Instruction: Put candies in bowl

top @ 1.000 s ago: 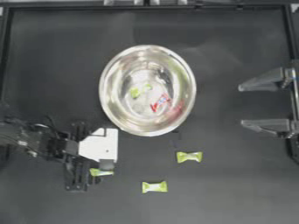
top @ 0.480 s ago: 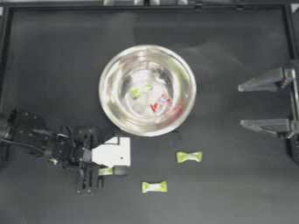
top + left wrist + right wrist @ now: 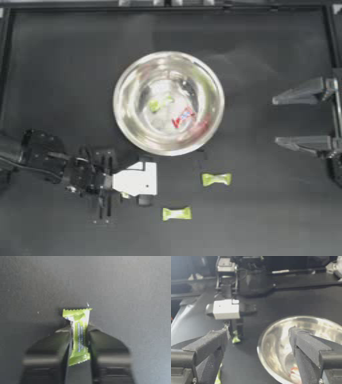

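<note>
— Why is your left claw (image 3: 78, 338) low on the counter (image 3: 60, 75), at seven o'clock from the bowl (image 3: 130, 127)?

— It is clenched on a yellow-green candy (image 3: 77, 331), gripped at the middle so it cannot slip. I judge lifting comes next. My right claw (image 3: 294, 119) waits released at three o'clock.

Light: came evenly from above, moderately bright.
Glare: shone as white patches inside the bowl (image 3: 168, 102).
Table (image 3: 60, 75): looked dull grey, paler sheen near its far edge.
Shadows: lay soft and short beside the bowl.
Blur: softened all views; jaws close to the wrist cameras were out of focus.
</note>
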